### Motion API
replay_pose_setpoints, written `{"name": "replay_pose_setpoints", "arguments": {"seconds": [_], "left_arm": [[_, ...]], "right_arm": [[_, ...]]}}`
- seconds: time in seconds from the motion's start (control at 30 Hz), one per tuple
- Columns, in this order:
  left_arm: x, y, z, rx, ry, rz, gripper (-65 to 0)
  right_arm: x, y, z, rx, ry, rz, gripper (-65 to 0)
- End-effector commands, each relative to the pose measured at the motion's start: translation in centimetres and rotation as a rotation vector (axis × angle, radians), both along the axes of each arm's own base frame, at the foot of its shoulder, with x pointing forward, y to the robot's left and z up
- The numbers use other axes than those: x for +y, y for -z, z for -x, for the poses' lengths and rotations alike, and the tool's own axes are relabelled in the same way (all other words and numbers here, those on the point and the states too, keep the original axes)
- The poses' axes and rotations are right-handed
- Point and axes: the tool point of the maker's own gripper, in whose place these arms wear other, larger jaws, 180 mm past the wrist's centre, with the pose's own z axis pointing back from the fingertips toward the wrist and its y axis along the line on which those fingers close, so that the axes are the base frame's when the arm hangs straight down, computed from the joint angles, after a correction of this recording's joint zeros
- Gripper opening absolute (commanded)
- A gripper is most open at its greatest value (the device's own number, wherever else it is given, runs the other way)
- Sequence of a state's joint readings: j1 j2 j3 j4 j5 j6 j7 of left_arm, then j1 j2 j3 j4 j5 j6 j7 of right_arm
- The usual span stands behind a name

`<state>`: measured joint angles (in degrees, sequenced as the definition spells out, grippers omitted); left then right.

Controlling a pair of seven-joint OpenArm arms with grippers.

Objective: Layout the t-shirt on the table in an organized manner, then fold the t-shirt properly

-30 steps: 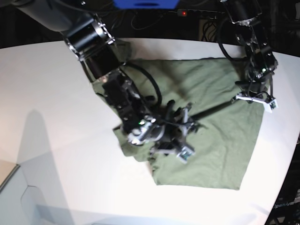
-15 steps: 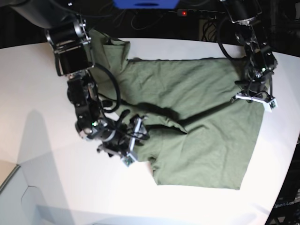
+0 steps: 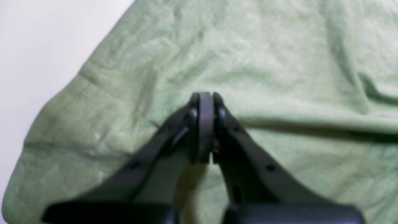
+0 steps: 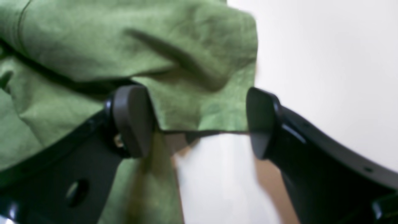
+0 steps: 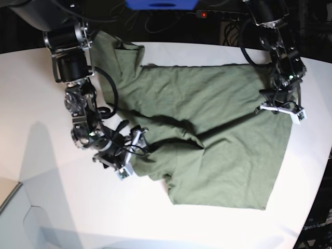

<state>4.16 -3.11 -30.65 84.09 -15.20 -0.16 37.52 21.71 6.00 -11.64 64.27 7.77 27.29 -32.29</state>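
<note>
Base view: wide white table (image 5: 46, 88) with a curved far edge, bearing everything else. Spread across its middle and far-right part, the olive t-shirt (image 5: 223, 145), mostly flat, one sleeve reaching toward the far edge near the upper left, a long crease running diagonally from the right side down toward the centre, and a rumpled, folded-over flap at the near-left edge of the cloth. Hem side lying toward the near right, close to the table's edge.

On the view's left, the right arm (image 5: 72, 57) bent down to the table, its gripper (image 5: 129, 155) low at the shirt's near-left edge, fingers spread wide. Seen from the right wrist: two dark pads well apart, a loose corner of green fabric (image 4: 199, 93) lying between them and against the left-hand pad (image 4: 132, 119), bare white tabletop under the other; nothing pinched.

On the view's right, the left arm (image 5: 280, 46) reaching down over the shirt's far-right part, its gripper (image 5: 280, 106) held above the table. Seen from the left wrist: fingertips (image 3: 203, 102) pressed fully together above wrinkled green fabric; whether any thin fold sits caught between them, impossible to tell.
</note>
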Motion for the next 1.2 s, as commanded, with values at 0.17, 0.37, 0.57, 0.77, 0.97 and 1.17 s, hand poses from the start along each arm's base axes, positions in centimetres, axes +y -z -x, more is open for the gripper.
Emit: {"name": "replay_pose_setpoints", "arguments": {"seconds": [0.17, 0.37, 0.57, 0.77, 0.97, 1.17], "left_arm": [[0.6, -1.3, -0.8, -0.041, -0.003, -0.022, -64.8], [0.6, -1.2, -0.7, -0.038, -0.004, -0.022, -64.8], [0.6, -0.8, -0.1, -0.026, -0.003, -0.021, -64.8], [0.5, -0.9, -0.2, -0.028, -0.002, -0.021, -64.8], [0.5, -1.1, -0.4, -0.032, 0.001, -0.021, -64.8], [0.5, -1.1, -0.3, -0.028, 0.002, -0.024, -64.8]], "right_arm": [[0.6, -1.8, -1.0, -0.054, -0.029, -0.027, -19.8], [0.9, -2.3, -1.2, -0.064, -0.039, -0.031, -48.5], [0.9, -3.2, -2.1, -0.086, -0.034, -0.032, -65.0], [2.6, -7.2, -3.6, -0.177, -0.055, -0.06, -65.0], [8.3, -16.8, -3.5, -0.41, -0.124, -0.186, -65.0], [14.2, -21.6, -1.1, -0.492, -0.24, -0.278, -65.0]]}}
